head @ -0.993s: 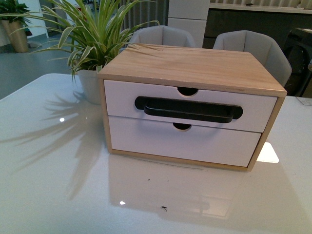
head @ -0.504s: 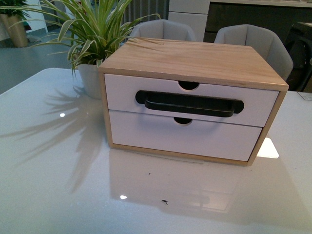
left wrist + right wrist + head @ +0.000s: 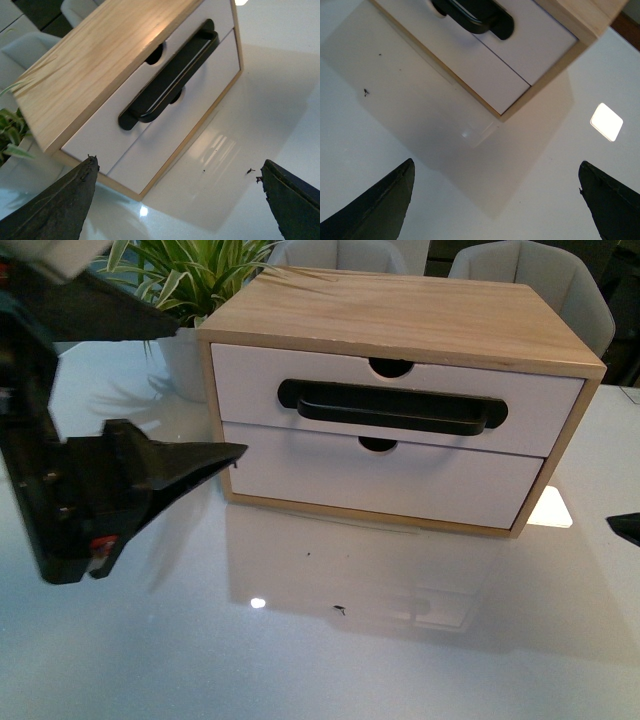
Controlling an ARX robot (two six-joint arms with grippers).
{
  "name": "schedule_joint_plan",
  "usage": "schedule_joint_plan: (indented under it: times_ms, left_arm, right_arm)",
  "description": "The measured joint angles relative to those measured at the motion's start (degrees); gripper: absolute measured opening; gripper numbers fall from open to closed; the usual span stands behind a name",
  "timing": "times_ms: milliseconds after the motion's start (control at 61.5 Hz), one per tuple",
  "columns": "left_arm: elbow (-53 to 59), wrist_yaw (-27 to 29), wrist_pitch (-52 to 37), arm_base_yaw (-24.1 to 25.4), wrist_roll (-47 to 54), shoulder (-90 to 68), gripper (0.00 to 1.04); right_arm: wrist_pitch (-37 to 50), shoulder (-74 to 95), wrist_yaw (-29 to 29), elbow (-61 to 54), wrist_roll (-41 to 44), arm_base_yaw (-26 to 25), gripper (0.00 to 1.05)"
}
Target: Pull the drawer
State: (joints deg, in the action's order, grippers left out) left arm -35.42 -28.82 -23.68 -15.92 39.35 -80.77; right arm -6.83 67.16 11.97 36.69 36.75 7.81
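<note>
the left gripper (image 3: 208,390) is matte black with tapering pointed jaws and a small red mark.

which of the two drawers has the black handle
The upper drawer: its white front carries the long black bar handle, while the lower drawer has only a half-round notch.

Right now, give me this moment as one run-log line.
drawer: shut | handle: untouched | left gripper: open, clear of handle | right gripper: open, empty | stage: pre-grasp

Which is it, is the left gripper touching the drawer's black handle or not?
Apart. In the left wrist view, the left gripper is open, its fingertips well away from the handle, with white drawer front and table showing between.
</note>
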Motion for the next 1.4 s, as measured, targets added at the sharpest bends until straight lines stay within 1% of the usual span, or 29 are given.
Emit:
schedule_joint_plan:
  times_ms: [146,260,667,1025,1399]
  left_arm:
    - [-6.60,-0.81,4.31,-1.46,6.16,-6.14,0.97]
    - [-11.82,-1.16,6.80,-2.19,9.03,-11.43,0.97]
    - [-24.59,0.07,14.49,-4.76,16.00,-23.63,0.97]
    - [-31.19,0.35,16.85,-4.76,17.70,-29.33,0.97]
    - [-33.88,1.79,17.73,-5.07,20.15,-33.40,0.97]
  right_arm:
    - [-1.07,5.16,1.86,4.02,3.61,2.56,0.96]
    - [-1.16,9.68,2.82,7.41,5.73,3.78,0.96]
    - [1.01,21.22,5.29,15.80,9.14,6.01,0.96]
    - [2.19,28.04,6.58,21.86,9.33,6.32,0.96]
    - [2.60,32.06,7.58,25.46,9.01,7.30,0.96]
